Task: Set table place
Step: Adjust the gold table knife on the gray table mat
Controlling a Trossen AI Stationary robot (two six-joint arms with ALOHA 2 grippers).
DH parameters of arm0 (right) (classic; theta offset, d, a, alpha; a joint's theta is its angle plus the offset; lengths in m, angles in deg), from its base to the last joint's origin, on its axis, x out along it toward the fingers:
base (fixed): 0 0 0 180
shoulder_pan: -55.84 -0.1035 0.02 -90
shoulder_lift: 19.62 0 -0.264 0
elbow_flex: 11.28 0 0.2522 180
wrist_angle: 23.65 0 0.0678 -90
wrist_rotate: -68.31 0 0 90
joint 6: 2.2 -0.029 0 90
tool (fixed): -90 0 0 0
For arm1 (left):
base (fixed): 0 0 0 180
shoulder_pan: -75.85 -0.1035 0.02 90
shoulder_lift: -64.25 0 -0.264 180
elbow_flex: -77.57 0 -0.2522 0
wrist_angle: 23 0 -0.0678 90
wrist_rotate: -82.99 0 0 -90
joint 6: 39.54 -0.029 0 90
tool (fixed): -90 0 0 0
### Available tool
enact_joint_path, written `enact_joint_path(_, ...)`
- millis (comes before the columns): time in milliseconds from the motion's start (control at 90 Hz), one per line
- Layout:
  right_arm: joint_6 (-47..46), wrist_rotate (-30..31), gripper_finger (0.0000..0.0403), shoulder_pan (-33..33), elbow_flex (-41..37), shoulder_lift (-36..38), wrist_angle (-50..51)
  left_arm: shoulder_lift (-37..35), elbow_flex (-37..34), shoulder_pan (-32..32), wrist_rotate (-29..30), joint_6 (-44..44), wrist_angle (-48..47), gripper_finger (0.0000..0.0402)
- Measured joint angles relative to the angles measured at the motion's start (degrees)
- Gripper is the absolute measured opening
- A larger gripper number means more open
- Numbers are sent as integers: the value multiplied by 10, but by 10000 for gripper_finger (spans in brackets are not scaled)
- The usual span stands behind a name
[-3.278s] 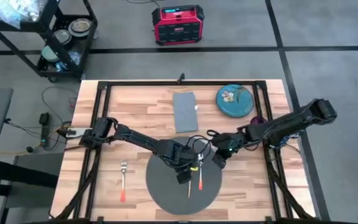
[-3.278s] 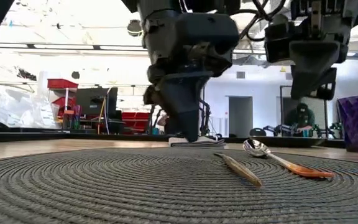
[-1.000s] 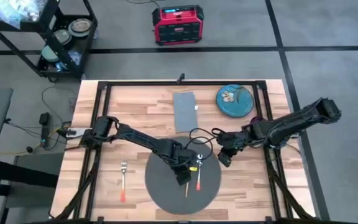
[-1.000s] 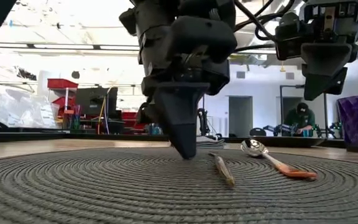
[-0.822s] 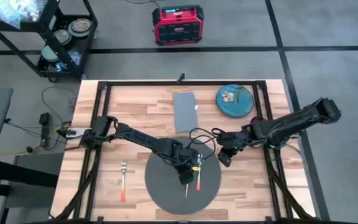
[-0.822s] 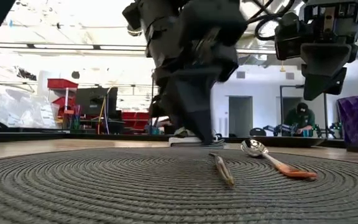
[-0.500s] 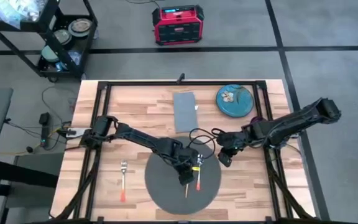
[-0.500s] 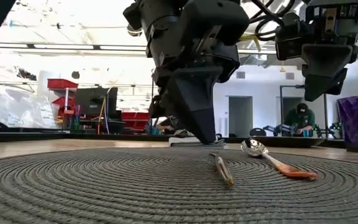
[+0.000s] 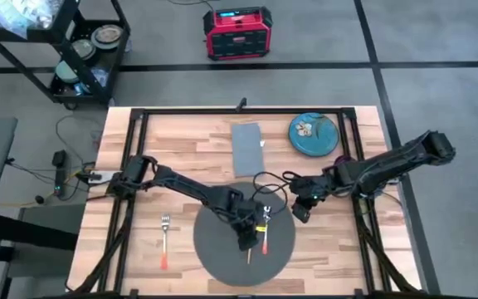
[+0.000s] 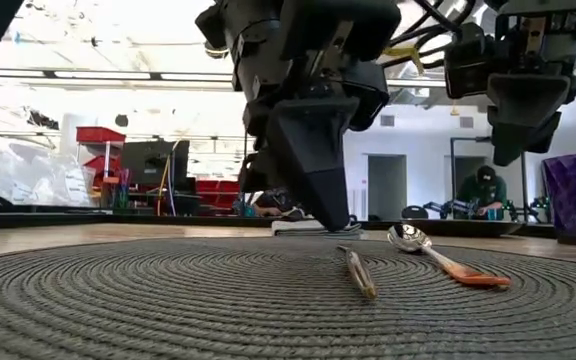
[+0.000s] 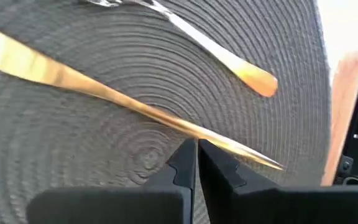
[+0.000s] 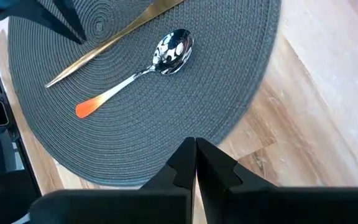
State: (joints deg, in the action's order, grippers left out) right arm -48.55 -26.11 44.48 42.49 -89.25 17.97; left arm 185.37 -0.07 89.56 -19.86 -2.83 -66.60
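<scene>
The left arm reaches in from the left edge of the tabletop (image 9: pixel 181 158) and bends down over the round dark grey placemat (image 9: pixel 214 249), which lies at the near middle of the wood. Its left claw (image 9: pixel 245 240) points down at the mat's centre with the fingers pressed together, holding nothing, the tips just above the weave and right beside a gold knife (image 10: pixel 360 272). The knife lies flat on the mat; in the left wrist view it crosses just in front of the closed fingertips (image 11: pixel 185 163). Just right of the knife lies a spoon (image 10: pixel 438 258) with an orange handle end, also on the mat, its bowl toward the far side.

The right arm comes in from the right edge, and its right claw (image 9: pixel 300 213) hangs well above the wood just off the mat's far right rim, fingers together and empty.

The mat's left half is bare. A fork (image 9: pixel 164 241) lies on the wood left of the mat. Farther back lie a grey napkin (image 9: pixel 246 149) and a teal plate (image 9: pixel 313 134).
</scene>
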Motion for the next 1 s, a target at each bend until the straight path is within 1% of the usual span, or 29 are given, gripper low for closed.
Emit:
enact_joint_path(122, 17, -12, 0, 28, 0, 3, -1, 0, 0, 6, 27, 1, 10, 0)
enact_joint_path(233, 34, -22, 0, 63, 0, 4, -9, 0, 0, 9, 29, 5, 25, 0)
enact_joint_path(344, 50, -59, 0, 111, 0, 7, -43, 0, 0, 12, 29, 9, 30, 0)
enact_joint_path(422, 58, -87, 0, 131, 0, 9, -57, 0, 0, 14, 27, 10, 28, 0)
enact_joint_path(511, 65, -106, 0, 143, 0, 11, -64, 0, 0, 15, 27, 9, 29, 0)
enact_joint_path(711, 79, -119, 0, 163, 0, 11, -61, 0, 0, 16, 27, 8, 25, 0)
enact_joint_path(1000, 93, -123, 0, 173, 0, 11, -57, 13, 0, 16, 26, -5, 15, 0)
